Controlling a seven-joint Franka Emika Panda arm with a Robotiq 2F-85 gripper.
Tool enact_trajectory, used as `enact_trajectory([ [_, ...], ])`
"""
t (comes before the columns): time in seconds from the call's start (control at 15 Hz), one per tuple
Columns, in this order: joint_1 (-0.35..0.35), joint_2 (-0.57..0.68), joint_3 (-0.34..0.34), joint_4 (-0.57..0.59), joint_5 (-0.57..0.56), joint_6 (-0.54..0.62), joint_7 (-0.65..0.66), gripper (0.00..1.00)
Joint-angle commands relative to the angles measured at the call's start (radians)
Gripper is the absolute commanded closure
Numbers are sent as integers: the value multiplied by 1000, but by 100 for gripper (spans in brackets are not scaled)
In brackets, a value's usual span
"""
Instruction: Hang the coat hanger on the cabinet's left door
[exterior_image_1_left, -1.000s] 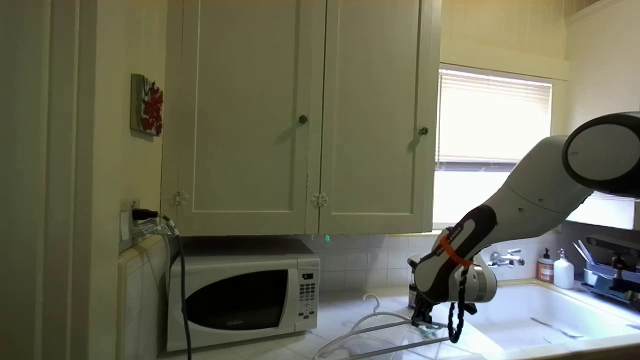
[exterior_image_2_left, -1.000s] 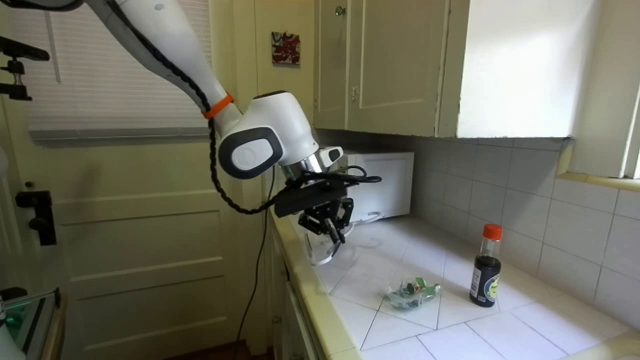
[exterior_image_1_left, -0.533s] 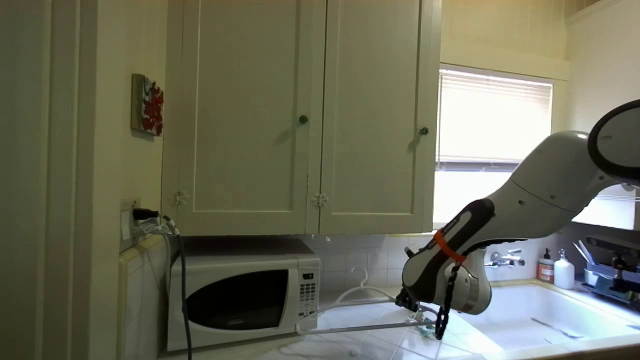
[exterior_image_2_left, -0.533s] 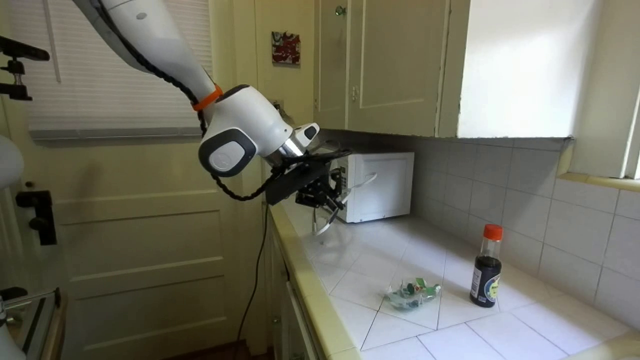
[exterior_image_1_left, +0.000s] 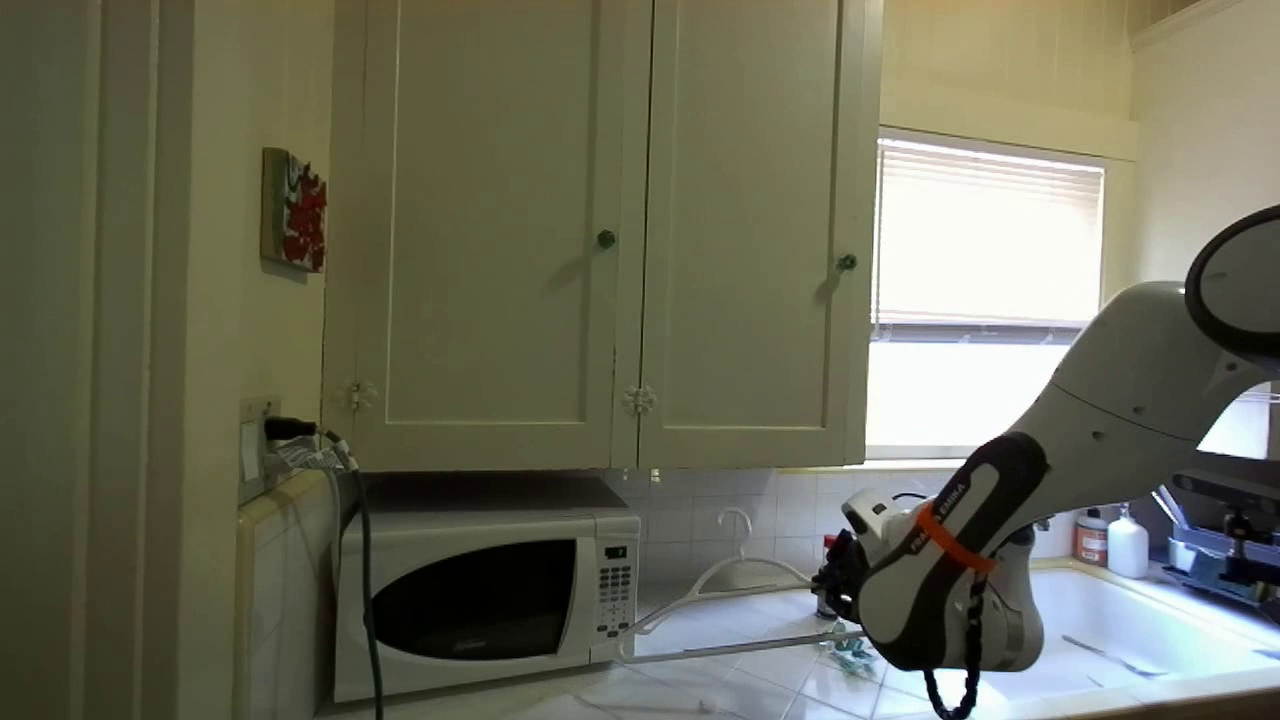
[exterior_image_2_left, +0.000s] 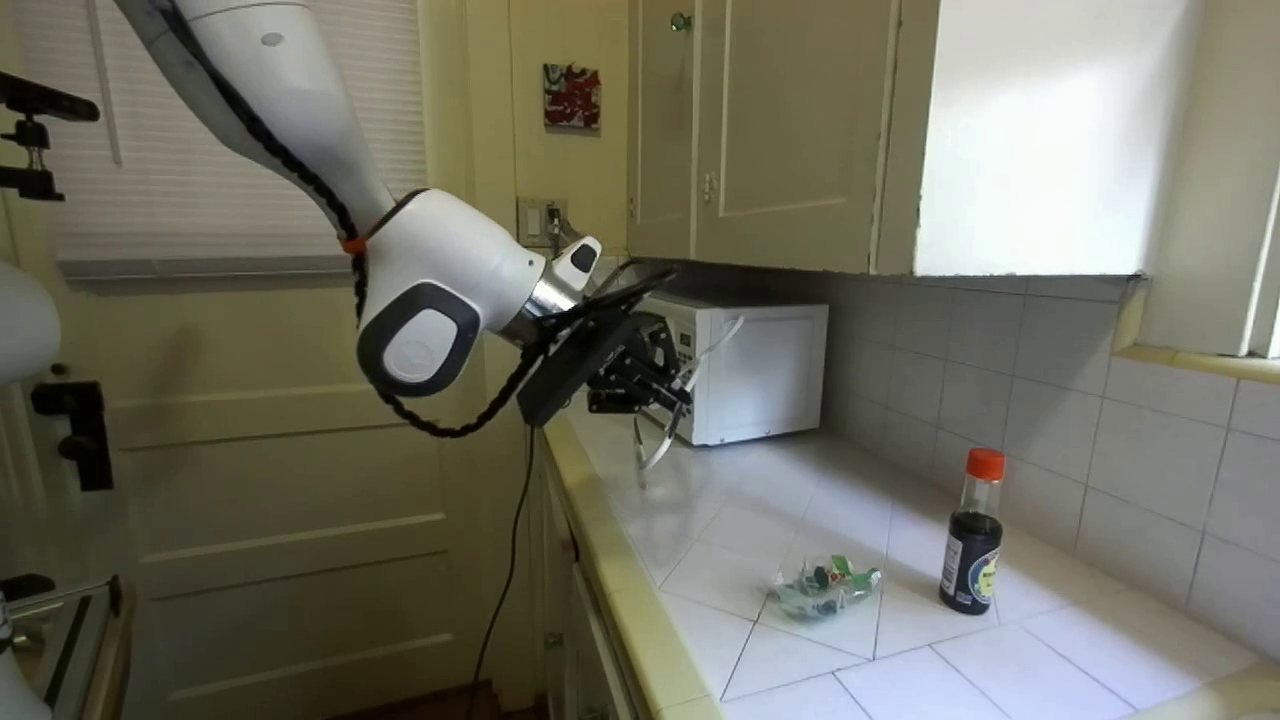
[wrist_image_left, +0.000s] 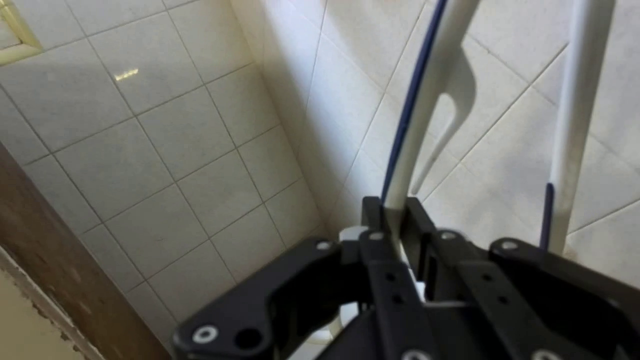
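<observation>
Tiled countertop (exterior_image_2_left: 860, 510), lower right in an exterior view. Cabinet's left door (exterior_image_1_left: 490, 210), cream recessed panel, closed, upper left of centre in an exterior view. White microwave oven (exterior_image_1_left: 485, 590) below it, lower left. White coat hanger (exterior_image_1_left: 745, 592), lower middle, right of the microwave, hook up, seems clear of the countertop; not yet hung. Robotiq gripper (wrist_image_left: 394, 215) pinching one bar of it, bottom centre of the wrist view; a second bar runs outside the jaws, frame right. Door's round knob (exterior_image_1_left: 606, 239), probable hanging spot, up and left of the hanger. Handling, guessing: plastic by look, light, fairly stiff, bit of flex; smooth, may swivel in the grip. Hook weakest if forced. Hold by body bar, hook left free.
</observation>
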Motion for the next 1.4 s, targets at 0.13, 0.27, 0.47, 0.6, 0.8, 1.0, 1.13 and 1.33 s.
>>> enact_trajectory([
  [0.13,169,-1,-329,-156,-295,264,138,97],
  [0.27,275,3,-488,-198,-341,376,160,97],
  [0.47,398,47,-653,-192,-345,495,203,97],
  [0.6,471,35,-724,-203,-298,528,253,97],
  [0.8,552,12,-787,-196,-259,531,270,97],
  [1.0,621,-25,-813,-186,-204,520,243,97],
  [1.13,671,-90,-810,-222,-137,519,223,97],
  [1.33,751,-156,-775,-205,15,464,194,97],
])
